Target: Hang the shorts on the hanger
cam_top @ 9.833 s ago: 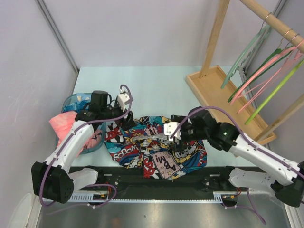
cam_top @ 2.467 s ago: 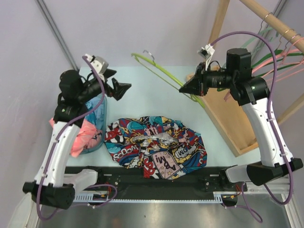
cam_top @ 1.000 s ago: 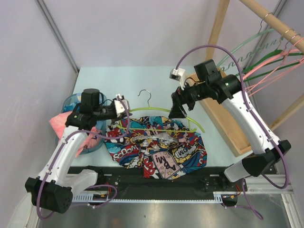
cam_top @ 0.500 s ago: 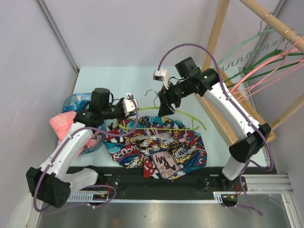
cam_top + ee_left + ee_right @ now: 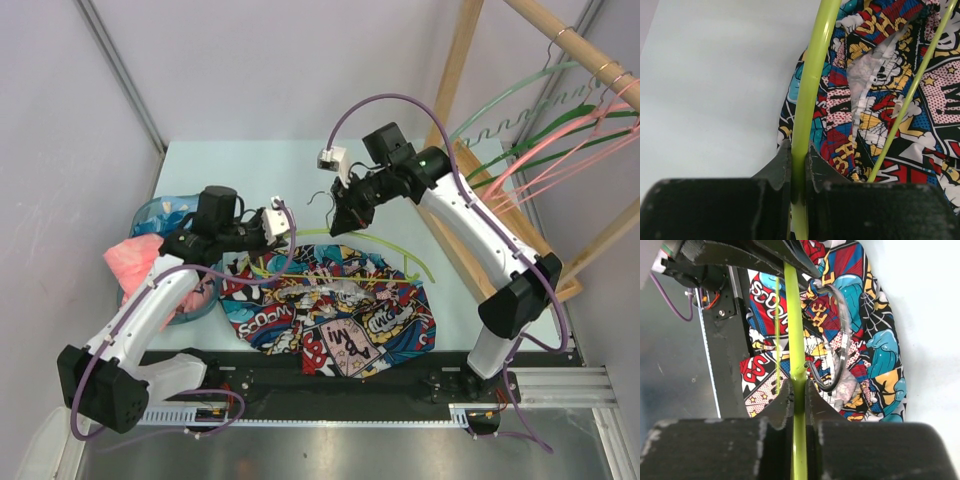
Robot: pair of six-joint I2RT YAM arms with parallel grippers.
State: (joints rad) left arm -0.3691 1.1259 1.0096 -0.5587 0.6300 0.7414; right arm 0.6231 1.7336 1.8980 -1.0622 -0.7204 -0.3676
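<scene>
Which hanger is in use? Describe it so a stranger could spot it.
On the pale table, find the comic-print shorts near the front edge. Over their far edge, clamped in both pairs of jaws, is a thin lime hanger. The other hangers, green and pink, hang on the wooden rack at right; this one alone is off it.
</scene>
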